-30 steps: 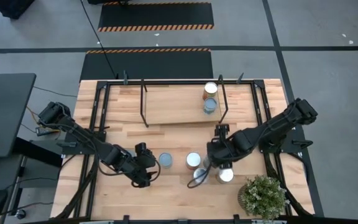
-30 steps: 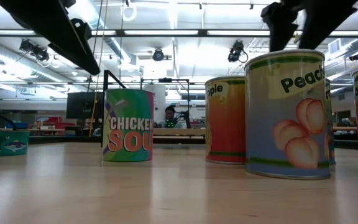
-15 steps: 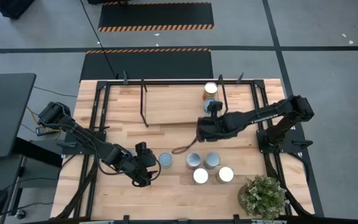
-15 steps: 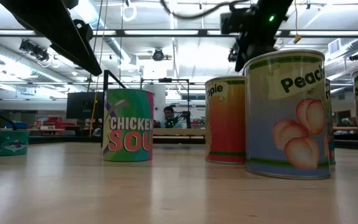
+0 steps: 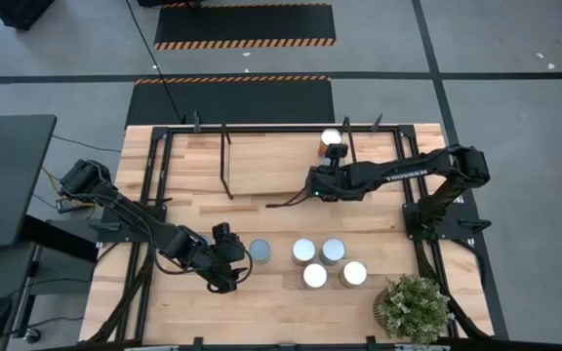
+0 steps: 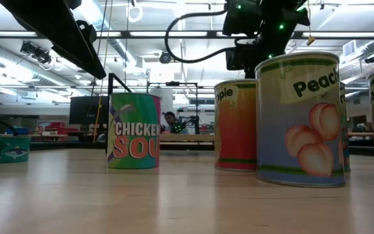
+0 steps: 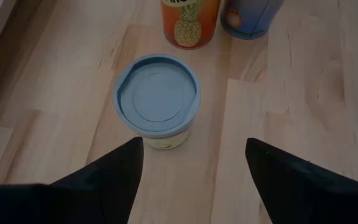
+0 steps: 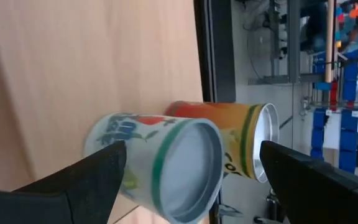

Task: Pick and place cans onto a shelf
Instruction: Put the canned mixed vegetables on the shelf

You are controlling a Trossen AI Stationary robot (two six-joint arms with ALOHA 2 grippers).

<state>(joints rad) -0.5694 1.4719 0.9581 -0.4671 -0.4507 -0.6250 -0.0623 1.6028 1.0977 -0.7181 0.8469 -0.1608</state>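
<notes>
Two cans stand on the shelf (image 5: 271, 166) at its right end: an orange one (image 5: 332, 137) and, nearer, a blue-grey-topped one (image 8: 166, 165) hidden under my right arm in the high view. My right gripper (image 5: 334, 156) is open, one finger on each side of that nearer can (image 8: 191, 155), apart from it. Several more cans stand upright on the tabletop: a blue-lidded one (image 5: 260, 252) and a cluster (image 5: 325, 261). My left gripper (image 5: 234, 255) is open just left of the blue-lidded can (image 7: 157, 93), fingers short of it (image 7: 192, 149).
A potted plant (image 5: 413, 307) stands at the near right corner, beside the can cluster. The shelf's black upright rods (image 5: 224, 156) rise at its ends. A flat tuna tin (image 6: 4, 148) shows at the low view's left. The shelf's left and middle board is bare.
My right gripper has swung away from the can cluster at the near right, toward the table's far edge, and turned, ending over the shelf's right end at the two cans there. It carried nothing. The cans have not moved.
</notes>
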